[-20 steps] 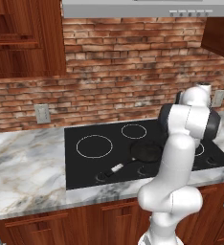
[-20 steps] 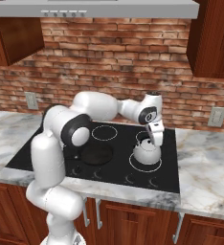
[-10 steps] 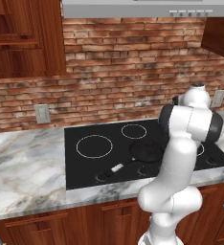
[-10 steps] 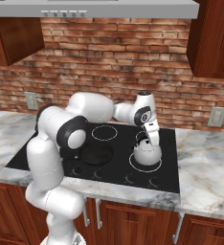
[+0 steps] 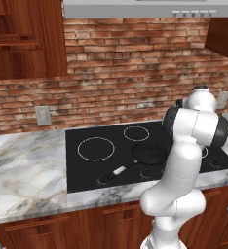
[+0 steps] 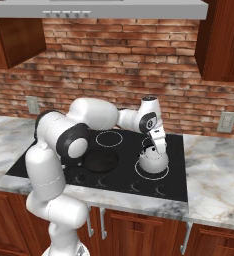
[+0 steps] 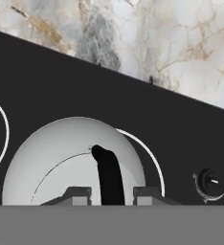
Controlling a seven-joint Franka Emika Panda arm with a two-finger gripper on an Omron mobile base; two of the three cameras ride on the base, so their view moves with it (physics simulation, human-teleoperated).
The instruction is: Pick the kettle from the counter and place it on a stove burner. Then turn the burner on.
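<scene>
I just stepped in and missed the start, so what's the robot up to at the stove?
The white arm has the kettle sitting on a ringed stove burner at the right of the black cooktop. The gripper is right above it, its fingertips either side of the kettle's black handle; whether they clamp it is unclear. A black frying pan sits on the glass beside it. The knobs look untouched.

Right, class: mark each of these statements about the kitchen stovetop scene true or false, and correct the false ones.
1. The silver-grey dome-shaped kettle sits on a white burner ring. True.
2. The black frying pan lies on the white-grey marble counter. False: it is on the black glass stove.
3. The gripper is above the kettle. True.
4. The kettle lies tipped over. False: it stands upright.
</scene>
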